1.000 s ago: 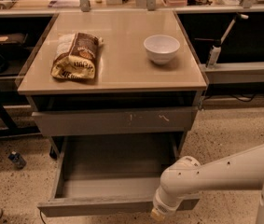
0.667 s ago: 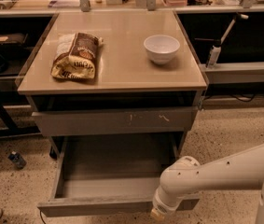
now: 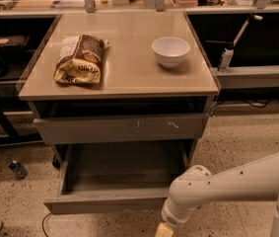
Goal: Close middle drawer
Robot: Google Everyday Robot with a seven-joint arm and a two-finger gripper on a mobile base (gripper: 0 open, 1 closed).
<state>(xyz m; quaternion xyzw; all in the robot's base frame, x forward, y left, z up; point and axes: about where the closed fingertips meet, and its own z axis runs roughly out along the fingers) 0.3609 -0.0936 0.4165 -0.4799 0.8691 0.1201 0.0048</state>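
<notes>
The middle drawer [image 3: 107, 200] is the wide, shallow grey one pulled out from under the table, and its empty grey tray interior [image 3: 124, 167] shows. Above it sits the grey drawer front with pale scratch marks [image 3: 122, 127], pushed in. My white arm [image 3: 227, 184] reaches in from the right. The gripper [image 3: 164, 229] is at the bottom edge of the view, just in front of the right part of the open drawer's front. Most of it is cut off by the frame.
On the beige table top [image 3: 129, 75] lie a brown snack bag [image 3: 80, 59] at the left and a white bowl [image 3: 170, 51] at the right. Benches stand behind and on both sides. A small bottle [image 3: 17, 168] lies on the speckled floor at the left.
</notes>
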